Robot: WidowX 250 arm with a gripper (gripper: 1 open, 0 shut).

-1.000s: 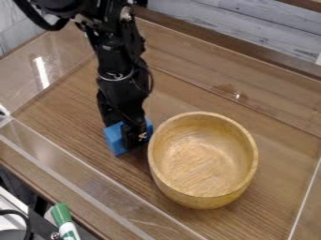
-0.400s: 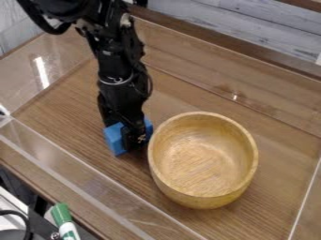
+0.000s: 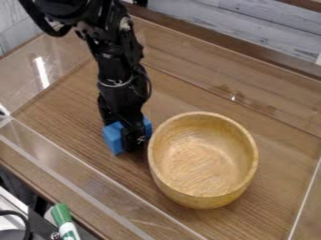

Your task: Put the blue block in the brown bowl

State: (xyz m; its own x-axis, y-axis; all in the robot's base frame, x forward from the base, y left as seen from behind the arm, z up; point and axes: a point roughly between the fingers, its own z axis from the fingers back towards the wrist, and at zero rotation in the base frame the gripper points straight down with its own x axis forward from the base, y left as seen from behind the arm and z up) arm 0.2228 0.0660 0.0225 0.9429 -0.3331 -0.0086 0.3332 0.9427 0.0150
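Observation:
The blue block [image 3: 119, 139] lies on the wooden table just left of the brown bowl [image 3: 202, 157]. My gripper [image 3: 126, 128] points straight down right over the block, its black fingers standing open and reaching down around the block's top. The fingers hide the block's middle part. The large light-brown bowl sits upright with nothing in it, a short gap from the block.
Clear acrylic walls [image 3: 75, 187] fence the wooden table [image 3: 238, 94] on all sides. A green-and-white marker-like object [image 3: 59, 222] lies outside the front wall at the lower left. The black arm [image 3: 100, 37] rises toward the upper left.

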